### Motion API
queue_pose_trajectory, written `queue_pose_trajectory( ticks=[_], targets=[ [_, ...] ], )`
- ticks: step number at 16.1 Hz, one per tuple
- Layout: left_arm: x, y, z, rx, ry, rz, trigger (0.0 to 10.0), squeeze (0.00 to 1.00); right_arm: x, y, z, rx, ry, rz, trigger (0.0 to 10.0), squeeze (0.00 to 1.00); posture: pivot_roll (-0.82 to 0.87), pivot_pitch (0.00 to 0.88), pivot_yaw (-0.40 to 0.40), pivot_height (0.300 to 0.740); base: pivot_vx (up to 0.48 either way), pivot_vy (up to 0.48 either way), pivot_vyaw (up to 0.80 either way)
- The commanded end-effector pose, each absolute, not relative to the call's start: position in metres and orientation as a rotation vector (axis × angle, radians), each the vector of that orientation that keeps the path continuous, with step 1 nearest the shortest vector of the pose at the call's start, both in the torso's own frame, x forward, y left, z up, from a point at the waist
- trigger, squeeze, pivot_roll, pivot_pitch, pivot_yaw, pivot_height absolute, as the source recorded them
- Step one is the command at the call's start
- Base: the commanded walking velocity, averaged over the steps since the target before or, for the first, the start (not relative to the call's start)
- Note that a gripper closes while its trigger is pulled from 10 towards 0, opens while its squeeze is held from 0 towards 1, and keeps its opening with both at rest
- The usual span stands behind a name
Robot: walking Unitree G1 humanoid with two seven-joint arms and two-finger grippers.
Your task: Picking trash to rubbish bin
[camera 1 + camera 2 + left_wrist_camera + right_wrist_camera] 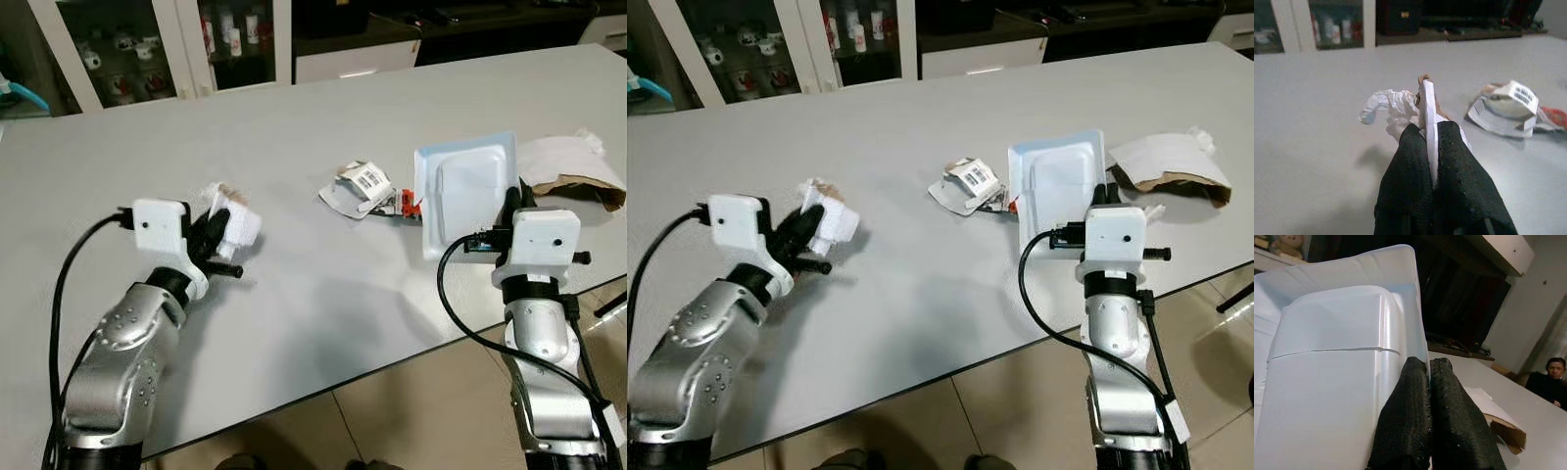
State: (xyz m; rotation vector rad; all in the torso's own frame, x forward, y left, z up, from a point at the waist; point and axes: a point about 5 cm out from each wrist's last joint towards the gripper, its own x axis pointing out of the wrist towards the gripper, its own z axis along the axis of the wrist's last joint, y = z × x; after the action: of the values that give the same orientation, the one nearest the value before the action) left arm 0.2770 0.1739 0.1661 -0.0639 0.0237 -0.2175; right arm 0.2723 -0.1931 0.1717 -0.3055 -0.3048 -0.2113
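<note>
My left gripper [217, 233] is shut on a crumpled white tissue wad [235, 217] with a thin white card in it, held just above the grey table [294, 137] at its left. In the left wrist view the black fingers [1410, 161] pinch the card and tissue [1393, 105]. My right gripper [511, 204] is shut on the edge of a white foam tray [465, 186], held upright over the table's right part. The fingers [1418, 401] grip the tray's rim [1352, 333]. A crumpled white box with a barcode [361, 186] lies mid-table, with a red scrap [409, 204] beside it.
A brown paper bag with white paper [573, 171] lies at the table's right edge. Glass-door cabinets [147, 49] stand behind the table. A person sits far off [1552, 377] in the right wrist view. Tiled floor [411, 411] runs below the table's near edge.
</note>
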Motion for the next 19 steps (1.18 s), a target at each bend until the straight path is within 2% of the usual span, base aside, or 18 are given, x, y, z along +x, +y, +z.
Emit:
queue_pose_trajectory(
  ticks=[1,2,7,10,15,19],
  targets=[
    [0.278,0.170,0.162,-0.090,0.065,-0.218,10.0,0.00,0.270,-0.199,0.176,-0.290,-0.320,-0.233,10.0,0.00,-0.02,0.054,0.001,0.740,0.000,0.000,-0.80],
    [0.279,0.170,0.162,-0.122,0.062,-0.198,10.0,0.00,0.271,-0.201,0.177,-0.289,-0.314,-0.233,10.0,0.00,-0.03,0.053,0.001,0.740,0.000,0.000,-0.80],
    [0.294,0.156,0.193,-0.131,-0.183,-0.177,10.0,0.00,0.269,-0.191,0.182,-0.297,-0.286,-0.184,10.0,0.00,-0.06,0.057,-0.007,0.740,0.000,0.000,-0.80],
    [0.288,0.147,0.199,-0.181,-0.122,-0.299,10.0,0.00,0.266,-0.180,0.183,-0.157,-0.279,-0.120,10.0,0.00,-0.04,0.050,-0.023,0.740,0.000,0.000,-0.80],
    [0.281,0.151,0.186,-0.116,-0.075,-0.301,10.0,0.00,0.267,-0.178,0.175,-0.157,-0.228,-0.114,10.0,0.00,-0.04,0.043,-0.028,0.740,0.000,0.000,-0.80],
    [0.270,0.162,0.162,-0.010,0.002,-0.238,10.0,0.00,0.253,-0.187,0.157,-0.152,-0.124,-0.138,10.0,0.00,-0.04,0.056,-0.028,0.740,0.000,0.000,-0.80]
  ],
)
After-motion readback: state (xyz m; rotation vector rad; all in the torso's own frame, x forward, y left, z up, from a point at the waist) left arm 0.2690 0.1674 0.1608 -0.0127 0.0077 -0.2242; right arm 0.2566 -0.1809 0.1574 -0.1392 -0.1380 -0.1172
